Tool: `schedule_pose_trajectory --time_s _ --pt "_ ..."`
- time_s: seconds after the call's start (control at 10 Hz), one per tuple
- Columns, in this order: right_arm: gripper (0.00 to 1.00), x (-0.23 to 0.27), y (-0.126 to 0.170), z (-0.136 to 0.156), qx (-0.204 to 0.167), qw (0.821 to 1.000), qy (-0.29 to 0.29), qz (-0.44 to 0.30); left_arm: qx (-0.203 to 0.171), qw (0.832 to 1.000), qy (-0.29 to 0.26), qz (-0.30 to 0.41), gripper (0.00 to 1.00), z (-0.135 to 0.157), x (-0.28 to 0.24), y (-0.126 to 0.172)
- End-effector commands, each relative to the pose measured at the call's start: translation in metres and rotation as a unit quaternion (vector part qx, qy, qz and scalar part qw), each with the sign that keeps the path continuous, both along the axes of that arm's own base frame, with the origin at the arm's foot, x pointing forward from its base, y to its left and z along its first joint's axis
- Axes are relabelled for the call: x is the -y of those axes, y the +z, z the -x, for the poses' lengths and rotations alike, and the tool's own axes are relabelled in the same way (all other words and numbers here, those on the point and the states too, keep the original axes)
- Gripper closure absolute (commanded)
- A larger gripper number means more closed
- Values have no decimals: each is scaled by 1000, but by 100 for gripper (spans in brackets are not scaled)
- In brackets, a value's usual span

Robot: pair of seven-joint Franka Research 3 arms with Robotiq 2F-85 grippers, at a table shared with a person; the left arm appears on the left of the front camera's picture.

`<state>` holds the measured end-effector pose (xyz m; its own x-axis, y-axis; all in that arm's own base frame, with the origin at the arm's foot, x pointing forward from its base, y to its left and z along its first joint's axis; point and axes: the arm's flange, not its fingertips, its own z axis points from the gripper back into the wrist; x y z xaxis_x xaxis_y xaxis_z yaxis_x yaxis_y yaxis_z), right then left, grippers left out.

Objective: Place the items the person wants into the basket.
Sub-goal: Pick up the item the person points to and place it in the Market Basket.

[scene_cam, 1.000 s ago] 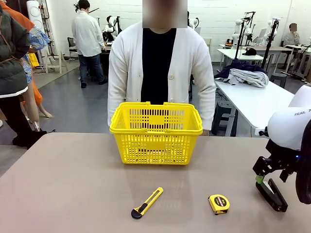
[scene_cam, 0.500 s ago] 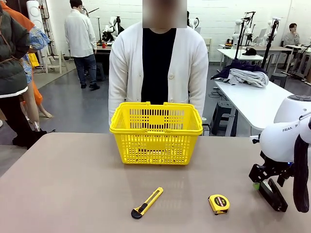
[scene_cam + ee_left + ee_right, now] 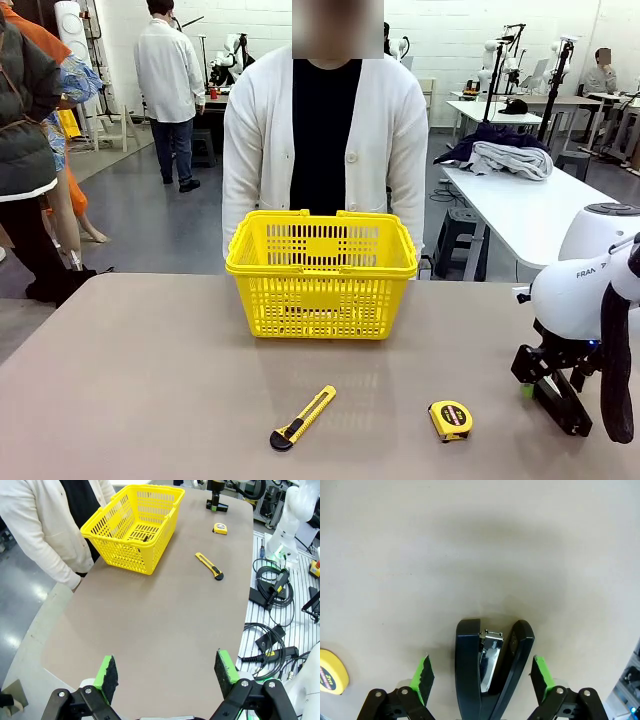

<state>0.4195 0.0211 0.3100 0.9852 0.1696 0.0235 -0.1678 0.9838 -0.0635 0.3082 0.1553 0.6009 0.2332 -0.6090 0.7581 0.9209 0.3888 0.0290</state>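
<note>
Right wrist view: right hand (image 3: 482,677) straddles stapler (image 3: 487,672), pads apart.

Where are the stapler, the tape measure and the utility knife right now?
stapler (image 3: 490,672): right wrist view, on its metal staple channel between the two black halves.
tape measure (image 3: 450,419): front view, on its yellow case top.
utility knife (image 3: 310,412): front view, on the yellow handle's middle.
</note>
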Motion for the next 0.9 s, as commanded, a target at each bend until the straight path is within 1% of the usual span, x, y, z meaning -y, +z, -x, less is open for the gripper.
schedule_pose_trajectory --time_s 0.0,0.1,0.2,0.4,0.5,0.6,0.7,0.8 --pt "57 1 -9 26 12 1000 2 17 7 1000 -6 4 0 1 -1 1" --pt "58 0 -8 27 13 1000 3 16 7 1000 -6 4 0 1 -1 1" --pt "100 0 -7 27 15 1000 3 15 7 1000 -6 4 0 1 -1 1" --pt "100 1 -7 27 11 1000 1 13 7 1000 -6 4 0 1 -1 1" --pt "85 2 -7 28 12 1000 0 11 7 1000 -6 4 0 1 -1 1" --pt "96 4 -7 27 11 1000 -1 8 7 1000 -6 4 0 1 -1 1" --pt "100 5 -7 28 10 1000 0 8 7 1000 -6 4 0 1 -1 1" --pt "100 5 -6 28 9 1000 1 8 7 1000 -6 4 0 1 -1 1"
